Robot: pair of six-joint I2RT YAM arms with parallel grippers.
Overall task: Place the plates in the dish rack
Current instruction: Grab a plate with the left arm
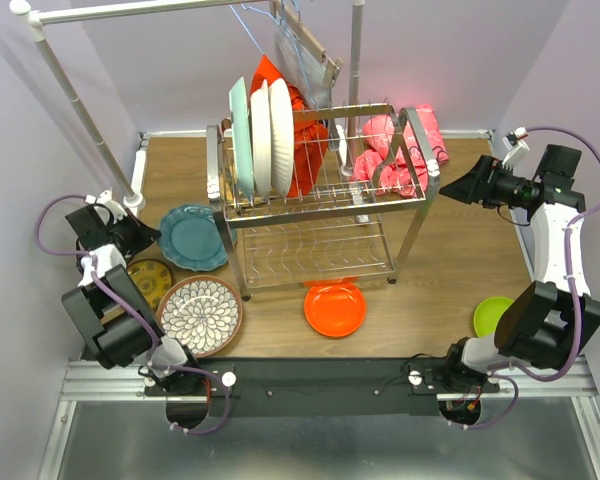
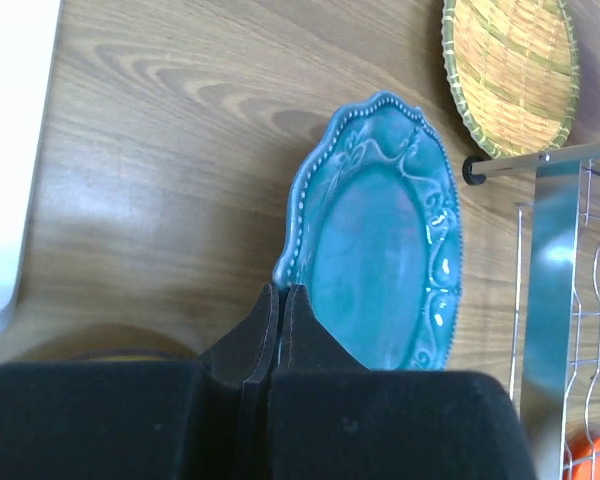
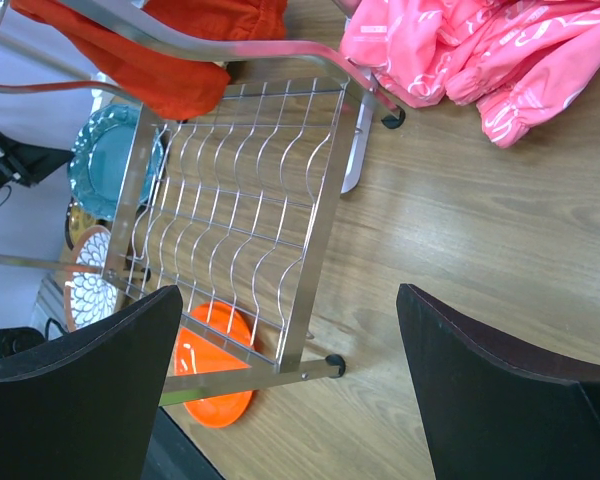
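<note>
Left wrist: teal plate (image 2: 375,235), scalloped beaded rim, embossed scrolls.

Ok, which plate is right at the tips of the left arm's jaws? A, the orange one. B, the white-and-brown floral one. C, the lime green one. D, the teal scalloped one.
D: in the left wrist view the shut jaws end right at the rim of the teal scalloped plate, which is held tilted over the wooden table.
</note>
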